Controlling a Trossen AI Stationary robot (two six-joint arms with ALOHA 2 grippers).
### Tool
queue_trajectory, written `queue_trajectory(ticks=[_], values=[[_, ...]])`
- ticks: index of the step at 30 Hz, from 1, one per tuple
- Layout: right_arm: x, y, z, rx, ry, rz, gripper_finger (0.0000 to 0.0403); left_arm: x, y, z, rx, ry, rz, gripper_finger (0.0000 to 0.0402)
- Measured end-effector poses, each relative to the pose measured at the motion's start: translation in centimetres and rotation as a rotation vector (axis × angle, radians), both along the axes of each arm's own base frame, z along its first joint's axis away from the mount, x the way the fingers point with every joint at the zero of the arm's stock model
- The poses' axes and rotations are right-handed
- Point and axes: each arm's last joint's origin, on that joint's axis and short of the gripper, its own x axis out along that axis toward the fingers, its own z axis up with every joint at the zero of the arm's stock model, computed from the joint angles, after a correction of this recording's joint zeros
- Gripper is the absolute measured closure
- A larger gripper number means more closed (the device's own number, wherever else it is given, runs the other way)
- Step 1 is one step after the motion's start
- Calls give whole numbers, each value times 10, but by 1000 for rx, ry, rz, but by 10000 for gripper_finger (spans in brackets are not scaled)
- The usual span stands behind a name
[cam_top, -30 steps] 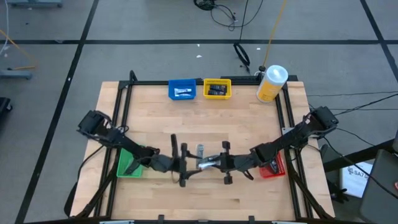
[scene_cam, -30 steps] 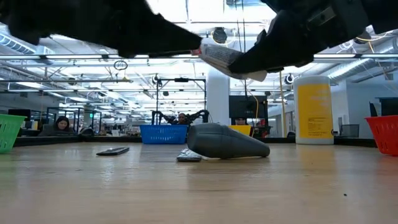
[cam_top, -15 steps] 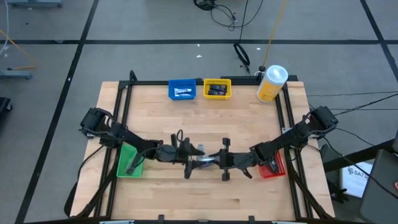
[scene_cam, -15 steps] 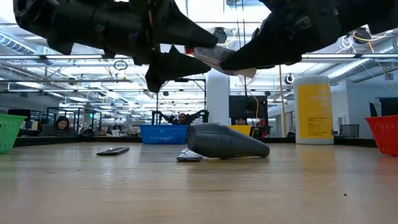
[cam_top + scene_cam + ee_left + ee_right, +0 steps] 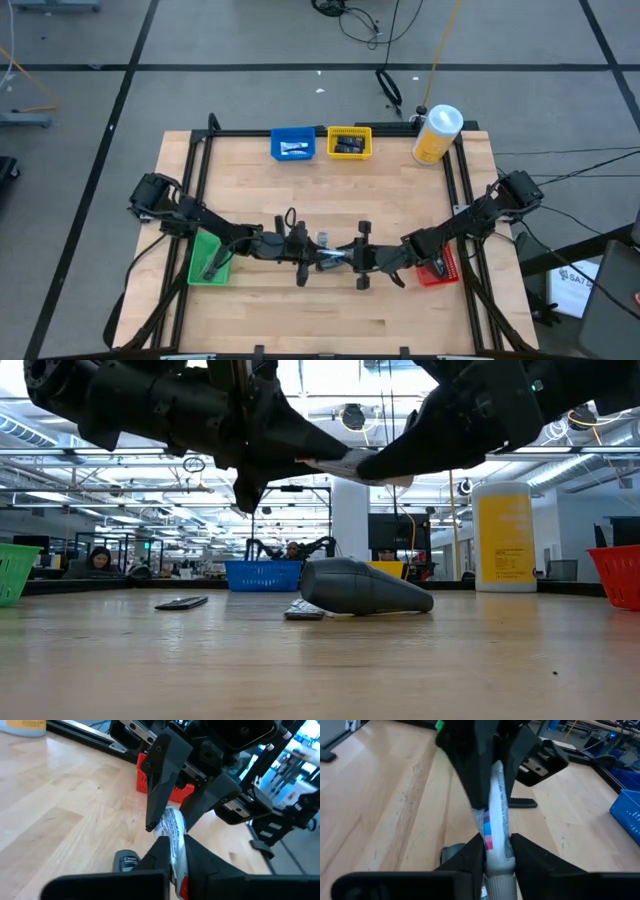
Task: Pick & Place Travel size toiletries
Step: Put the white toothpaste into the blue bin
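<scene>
Above the middle of the table a white printed tube [image 5: 496,805] of the travel size toiletries hangs between both grippers. My left gripper [image 5: 311,256] is shut on one end, my right gripper [image 5: 338,261] on the other. Under them a dark grey tube [image 5: 365,588] lies on its side on the wood. A black comb [image 5: 182,602] and a small silver-grey piece [image 5: 303,610] lie nearby. My left gripper pinches the tube's flat far end [image 5: 173,836] between its two fingers, coming level from the table's left. The tube is clear of the table, roughly level. My right gripper has the tube's cap end [image 5: 498,862] between its two fingers [image 5: 470,854], coming level from the table's right, along the tube.
A blue bin [image 5: 293,144] and a yellow bin [image 5: 349,142] stand at the far edge, each with small items inside. A green bin [image 5: 208,258] sits at the left, a red bin [image 5: 438,266] at the right. A yellow canister [image 5: 436,134] stands far right.
My left gripper has moved toward the table's right up to the tube in my right gripper and has shut on the tube's free end. The tube has stayed in the air, held by my right gripper.
</scene>
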Motion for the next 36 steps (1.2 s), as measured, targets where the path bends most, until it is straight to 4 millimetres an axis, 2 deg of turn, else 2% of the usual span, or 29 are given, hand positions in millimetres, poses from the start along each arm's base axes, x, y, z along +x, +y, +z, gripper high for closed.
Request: queue_trajectory(ticks=[4,9,12,15,19,22,25,28,31,36], values=[[-3,-4,-2,-31,61,-6,262,-1,0,-3,31,32,-3,387],[-20,-13,4,4,193,-62,177,-6,6,-8,94,149,17,392],[-30,-17,7,54,246,-113,145,-13,19,1,148,231,103,394],[-33,-19,6,77,253,-129,131,-25,40,17,256,314,247,384],[-37,-20,-3,65,216,-107,132,-38,88,51,360,437,403,389],[-41,-24,-11,61,180,-95,138,-48,136,68,346,560,491,396],[-46,-26,-17,69,122,-82,144,-56,187,79,285,616,544,385],[-50,-28,-22,91,65,-75,147,-64,232,76,261,626,562,371],[-53,-29,-25,102,32,-70,147,-76,267,67,220,633,597,368],[-55,-30,-26,103,21,-66,148,-86,310,44,124,610,604,381]])
